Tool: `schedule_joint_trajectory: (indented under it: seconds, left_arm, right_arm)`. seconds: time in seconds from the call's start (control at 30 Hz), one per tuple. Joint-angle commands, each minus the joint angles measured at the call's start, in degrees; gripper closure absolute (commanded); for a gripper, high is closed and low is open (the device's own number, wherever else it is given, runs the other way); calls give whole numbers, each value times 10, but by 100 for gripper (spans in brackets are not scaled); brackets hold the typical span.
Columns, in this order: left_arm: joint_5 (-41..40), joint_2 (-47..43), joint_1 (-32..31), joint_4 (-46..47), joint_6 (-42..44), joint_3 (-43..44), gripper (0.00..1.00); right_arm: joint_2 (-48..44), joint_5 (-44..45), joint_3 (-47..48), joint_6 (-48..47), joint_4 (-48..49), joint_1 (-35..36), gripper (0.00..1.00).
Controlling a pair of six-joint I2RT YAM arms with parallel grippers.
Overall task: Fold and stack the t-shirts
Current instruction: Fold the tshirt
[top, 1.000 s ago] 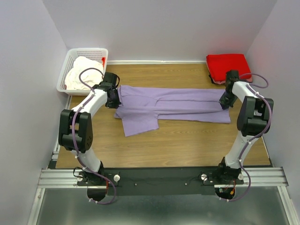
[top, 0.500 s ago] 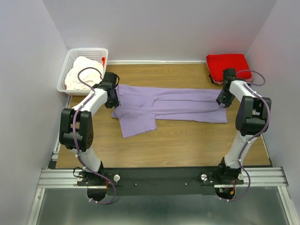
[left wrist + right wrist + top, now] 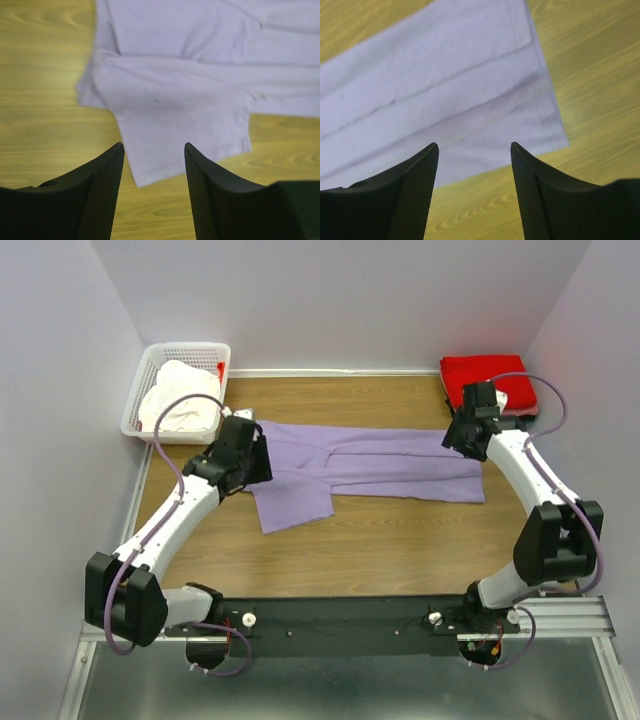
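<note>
Red t-shirt [image 3: 487,375] folded, we judge; lavender t-shirt [image 3: 370,462] only part-folded — our left gripper [image 3: 152,146] and right gripper [image 3: 474,145] both spread, empty — cream t-shirt [image 3: 178,405] unfolded in the basket [image 3: 190,346].

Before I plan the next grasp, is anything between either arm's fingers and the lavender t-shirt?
Nothing visible. The open left fingers and open right fingers hang over opposite ends of the lavender-purple soft cloth t-shirt, only air between.

You have bright, even light in the top view, with only soft shadows on the brown wooden surface [image 3: 400,540]. Your wrist views are slightly blurred across the lavender-purple cloth t-shirt [image 3: 190,95].
</note>
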Motion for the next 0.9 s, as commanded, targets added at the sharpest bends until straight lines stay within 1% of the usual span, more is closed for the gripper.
schedule_joint_trajectory:
  seconds: [0.0,0.1,0.17,0.2,0.4,0.53,0.6,0.73,0.77,0.87]
  left_arm:
    - [38,11,-53,15,-57,-67,42]
    - [38,38,-93,40,-78,-96,42]
    - [31,62,-105,52,-86,-108,42]
    - [30,72,-112,62,-91,-109,42]
    - [4,139,-134,79,-99,-95,43]
    - [-9,169,-142,81,-104,-98,46]
    - [-12,179,-152,82,-109,-103,53]
    - [-20,193,-165,81,-121,-113,72]
    - [-20,199,-167,81,-122,-116,83]
    - [-21,207,-170,75,-123,-110,100]
  right_arm:
    - [-49,-30,-60,10,7,11,33]
    - [-80,-56,-94,13,13,17,33]
    - [-92,-66,-111,14,16,19,33]
    - [-103,-71,-125,14,20,19,31]
    - [-139,-90,-158,7,25,21,28]
    - [-154,-97,-168,1,25,22,27]
    - [-158,-97,-172,-1,26,22,27]
    - [-150,-102,-174,-3,28,22,27]
    - [-149,-103,-173,-3,30,21,27]
    - [-139,-110,-170,-3,34,22,27]
